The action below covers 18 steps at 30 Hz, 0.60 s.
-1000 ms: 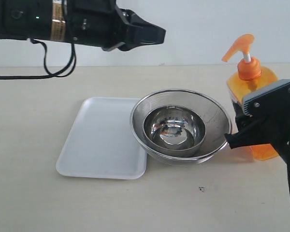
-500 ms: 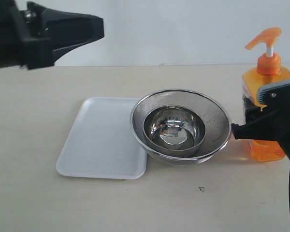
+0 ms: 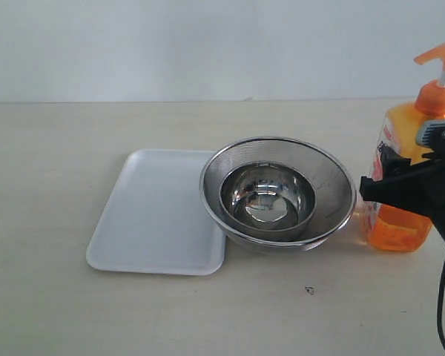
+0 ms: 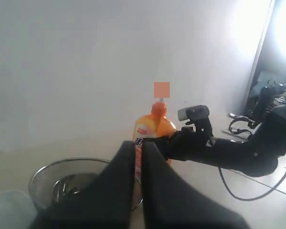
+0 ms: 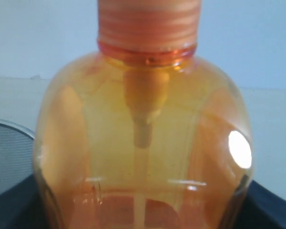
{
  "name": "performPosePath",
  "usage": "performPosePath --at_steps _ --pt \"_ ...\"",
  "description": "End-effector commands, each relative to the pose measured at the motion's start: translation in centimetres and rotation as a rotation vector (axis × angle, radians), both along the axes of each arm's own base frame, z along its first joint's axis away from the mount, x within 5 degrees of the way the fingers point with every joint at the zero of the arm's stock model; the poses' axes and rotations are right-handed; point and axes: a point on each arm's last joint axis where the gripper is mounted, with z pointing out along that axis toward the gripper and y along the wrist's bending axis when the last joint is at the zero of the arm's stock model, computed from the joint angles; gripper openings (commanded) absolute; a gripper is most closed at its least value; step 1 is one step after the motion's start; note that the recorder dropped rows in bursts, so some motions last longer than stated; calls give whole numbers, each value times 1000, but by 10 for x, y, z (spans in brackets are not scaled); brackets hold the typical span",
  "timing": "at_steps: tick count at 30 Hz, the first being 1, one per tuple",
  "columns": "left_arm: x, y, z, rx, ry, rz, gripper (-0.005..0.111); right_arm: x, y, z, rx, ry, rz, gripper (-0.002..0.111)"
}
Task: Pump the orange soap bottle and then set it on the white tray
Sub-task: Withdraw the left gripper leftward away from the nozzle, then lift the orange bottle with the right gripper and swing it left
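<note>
The orange soap bottle [image 3: 400,222] is at the far right of the table, its pump head [image 3: 439,53] up on the white stem and leaning to the right. My right gripper [image 3: 389,187] is shut on the bottle's body; in the right wrist view the bottle [image 5: 143,143] fills the picture, with my gripper [image 5: 143,210] around it and its dark fingers [image 5: 14,205] at both lower corners. The white tray [image 3: 152,215] lies flat at the left of the middle. My left gripper [image 4: 138,147] is shut on nothing and looks over at the bottle [image 4: 150,129] from a distance.
Two nested round steel bowls [image 3: 278,222] stand between the tray and the bottle, and the outer rim overlaps the tray's right edge. A small dark speck [image 3: 308,290] lies on the table in front. A white wall runs behind the table.
My left arm has drawn back to the left and left the exterior view. The bottle, held by my right gripper, has shifted right, and its top has swung toward the right edge.
</note>
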Motion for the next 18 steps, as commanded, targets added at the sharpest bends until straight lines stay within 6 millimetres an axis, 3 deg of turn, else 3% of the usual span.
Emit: performPosePath --at_steps 1,10,18 --pt "-7 9 -11 7 -7 73 5 -1 -2 -3 18 35 -32 0" --pt "-2 35 -20 -35 97 363 5 1 -4 6 -4 -59 -54 0" --pt "-1 39 -22 -29 116 412 5 -2 -6 24 5 -147 -49 0"
